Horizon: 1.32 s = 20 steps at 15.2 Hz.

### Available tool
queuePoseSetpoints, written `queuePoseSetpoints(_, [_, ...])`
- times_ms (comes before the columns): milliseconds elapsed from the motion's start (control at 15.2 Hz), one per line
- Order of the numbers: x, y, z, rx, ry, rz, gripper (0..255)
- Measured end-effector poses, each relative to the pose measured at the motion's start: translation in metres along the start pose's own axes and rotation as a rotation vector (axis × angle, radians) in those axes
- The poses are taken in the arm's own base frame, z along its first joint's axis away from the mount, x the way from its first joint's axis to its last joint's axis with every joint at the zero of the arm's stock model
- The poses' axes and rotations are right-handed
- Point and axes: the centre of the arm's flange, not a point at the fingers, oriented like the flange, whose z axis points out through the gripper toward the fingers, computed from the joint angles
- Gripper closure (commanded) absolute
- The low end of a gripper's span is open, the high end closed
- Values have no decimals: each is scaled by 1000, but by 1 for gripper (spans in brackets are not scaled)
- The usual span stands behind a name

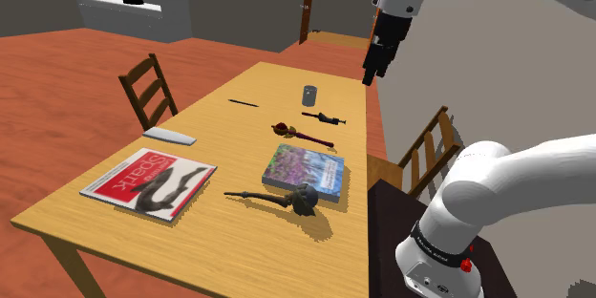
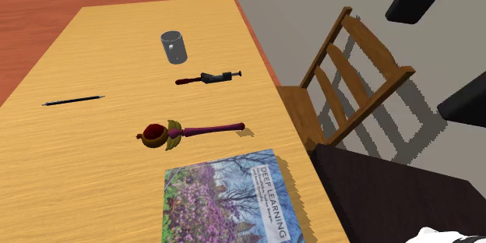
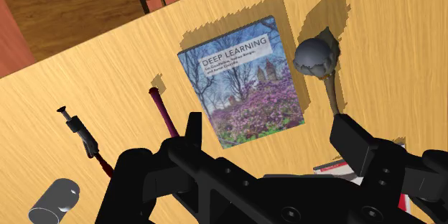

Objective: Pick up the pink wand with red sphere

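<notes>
The pink wand (image 2: 204, 130) lies flat on the wooden table (image 2: 93, 171), with a red sphere (image 2: 154, 132) in a gold collar at one end. In the shoulder view the wand (image 1: 306, 135) rests between the book and the grey cup. My gripper (image 1: 371, 73) hangs high above the table's right edge, well apart from the wand. In the wrist view the gripper (image 3: 271, 143) is open with nothing between its fingers (image 3: 190, 133). The hand hides all of the wand (image 3: 164, 112) there except part of its pink shaft, beside the book.
A book with a flowery cover (image 1: 306, 170), a dark grey mace-like wand (image 1: 287, 197) and a red magazine (image 1: 148, 181) lie at the near end. A grey cup (image 1: 308, 95), a small dark tool (image 1: 325, 117) and a pen (image 1: 244, 103) lie farther off. Wooden chairs (image 2: 350, 78) flank the table.
</notes>
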Motion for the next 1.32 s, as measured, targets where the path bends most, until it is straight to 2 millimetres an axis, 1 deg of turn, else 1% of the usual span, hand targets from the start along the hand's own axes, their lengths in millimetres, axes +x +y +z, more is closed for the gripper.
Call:
queuePoseSetpoints(66, [0, 0, 0, 0, 0, 0, 0])
queuePoseSetpoints(198, [9, 6, 10, 0, -4, -14, 0])
queuePoseSetpoints(528, [45, 29, 60, -2, -18, -69, 0])
queuePoseSetpoints(594, [53, 35, 67, -2, -20, -81, 0])
queuePoseSetpoints(726, [66, 42, 91, -3, -26, -104, 0])
queuePoseSetpoints(792, [77, 42, 100, -3, -29, -116, 0])
queuePoseSetpoints(924, [96, 51, 115, -4, -34, -139, 0])
queuePoseSetpoints(1056, [108, 58, 135, -4, -40, -163, 0])
queuePoseSetpoints(1122, [118, 65, 147, -4, -42, -174, 0])
queuePoseSetpoints(1254, [133, 68, 170, -5, -48, -198, 0])
queuePoseSetpoints(1320, [144, 71, 180, -6, -50, -210, 0])
